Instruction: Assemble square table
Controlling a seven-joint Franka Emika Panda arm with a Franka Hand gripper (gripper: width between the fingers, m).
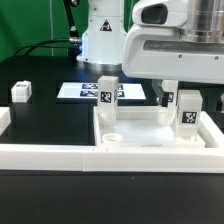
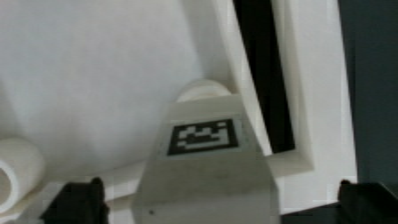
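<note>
Square table slab (image 1: 150, 130) set against the border wall (image 1: 50, 155) at the tabletop's (image 1: 50, 120) near edge.
Three legs are stood upright on it; a loose leg (image 1: 21, 92) is seen well apart, toward the exterior view's left. The gripper (image 2: 222, 205) is held apart around a tagged leg (image 2: 201, 135), not touching it.

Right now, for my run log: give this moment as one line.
gripper: open, fingers either side of leg | leg: upright on square tabletop | second leg: upright at its far corner | third leg: upright on tabletop | fourth leg: loose on table
</note>
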